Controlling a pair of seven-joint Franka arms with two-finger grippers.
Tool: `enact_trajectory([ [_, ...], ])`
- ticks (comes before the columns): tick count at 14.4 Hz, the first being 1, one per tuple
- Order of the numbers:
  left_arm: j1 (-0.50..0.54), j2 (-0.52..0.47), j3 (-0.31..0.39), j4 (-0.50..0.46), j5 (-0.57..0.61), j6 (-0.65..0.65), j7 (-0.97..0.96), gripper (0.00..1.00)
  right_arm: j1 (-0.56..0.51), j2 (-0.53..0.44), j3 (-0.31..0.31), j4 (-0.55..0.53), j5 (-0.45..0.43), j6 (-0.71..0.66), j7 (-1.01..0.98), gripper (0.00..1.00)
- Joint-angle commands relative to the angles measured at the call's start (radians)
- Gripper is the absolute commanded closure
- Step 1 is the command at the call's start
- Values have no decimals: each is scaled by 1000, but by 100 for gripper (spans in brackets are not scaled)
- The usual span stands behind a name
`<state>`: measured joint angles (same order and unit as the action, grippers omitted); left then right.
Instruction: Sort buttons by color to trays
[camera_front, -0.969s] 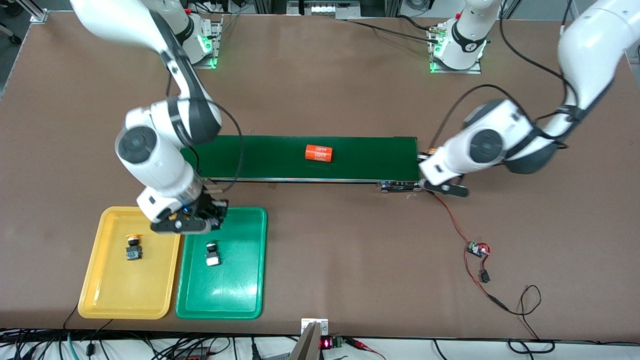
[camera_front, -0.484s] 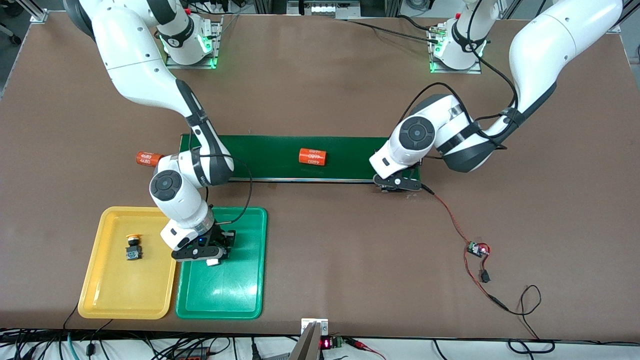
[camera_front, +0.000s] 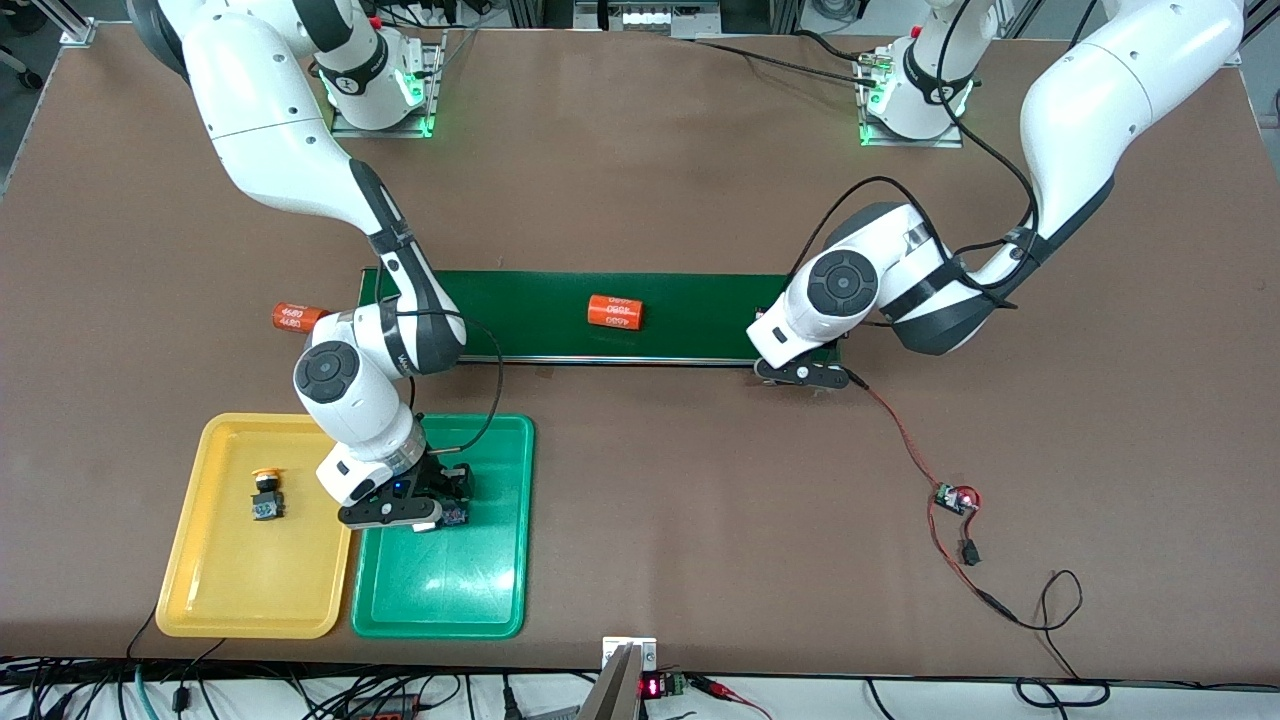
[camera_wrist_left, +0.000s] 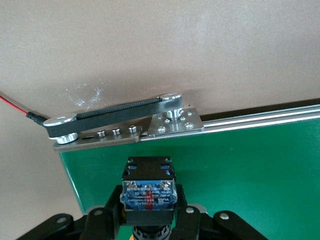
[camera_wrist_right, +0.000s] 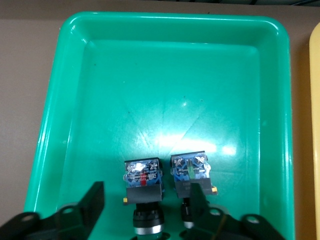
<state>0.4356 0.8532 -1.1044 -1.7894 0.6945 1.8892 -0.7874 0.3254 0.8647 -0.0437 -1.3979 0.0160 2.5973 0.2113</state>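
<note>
I saw the right gripper (camera_wrist_right: 145, 200) low in the green tray (camera_front: 490, 590), fingers spread apart around one of two buttons (camera_wrist_right: 143, 181) lying there. The left gripper (camera_wrist_left: 148, 220) clamped another button (camera_wrist_left: 148, 192) over the conveyor belt (camera_front: 690, 310); one button (camera_front: 266, 497) lay in the yellow tray (camera_front: 230, 600).

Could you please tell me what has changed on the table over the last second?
The right gripper came down into the green tray and opened its jaws, leaving a second button beside the first. The left gripper, shut on a button, swung in over the belt's end. The orange cylinder drifted toward the right arm's end. The yellow tray's button stayed put.
</note>
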Motion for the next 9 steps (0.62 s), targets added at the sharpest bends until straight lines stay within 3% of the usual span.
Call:
enact_trajectory([
  [1, 0, -6, 23, -5, -18, 11, 19, 90, -3, -42, 7, -9, 5, -75, -9, 0],
  [4, 0, 0, 28, -7, -20, 8, 8, 83, 3, -127, 8, -13, 7, -274, 12, 0],
  [6, -3, 3, 29, -10, -20, 8, 10, 49, -3, -192, 8, -47, 7, -386, 49, 0],
  [7, -3, 0, 29, -8, -20, 8, 10, 9, -5, -228, 8, -65, 7, -432, 49, 0],
  [8, -3, -2, 23, -4, -21, 5, 10, 0, -5, -261, 8, -90, 7, -477, 49, 0],
  [9, -2, -9, 15, 1, -23, 4, 10, 0, -3, -300, 8, -131, 7, -497, 49, 0],
])
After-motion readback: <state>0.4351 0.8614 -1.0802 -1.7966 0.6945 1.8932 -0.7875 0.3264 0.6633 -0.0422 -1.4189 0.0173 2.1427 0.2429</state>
